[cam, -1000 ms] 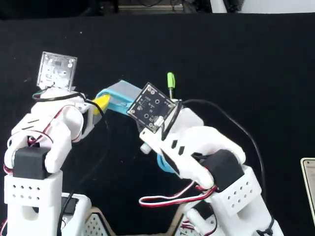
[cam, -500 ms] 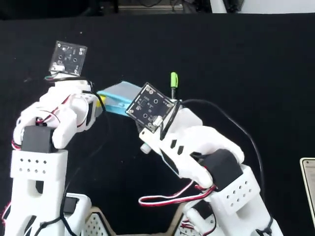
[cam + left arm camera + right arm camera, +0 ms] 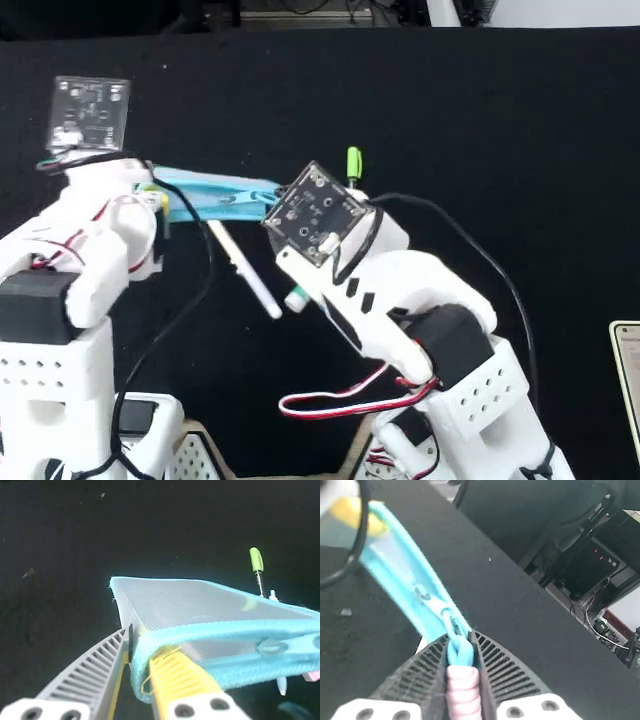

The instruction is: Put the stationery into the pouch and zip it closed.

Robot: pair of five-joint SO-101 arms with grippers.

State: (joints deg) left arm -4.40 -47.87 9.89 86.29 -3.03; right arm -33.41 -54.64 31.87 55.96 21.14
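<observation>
The blue mesh pouch [image 3: 215, 195] hangs stretched lengthwise between the arms above the black desk [image 3: 500, 120], with the left gripper [image 3: 136, 642] clenched on one end, the right gripper [image 3: 459, 636] grasping its zip pull [image 3: 452, 625], a white pen [image 3: 243, 270] slanting beneath, and a dim, cluttered room beyond.

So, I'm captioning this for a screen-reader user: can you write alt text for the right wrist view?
The right gripper pinches the blue zip pull between its dark ribbed fingers. From there the blue mesh pouch stretches away above the black table.
</observation>
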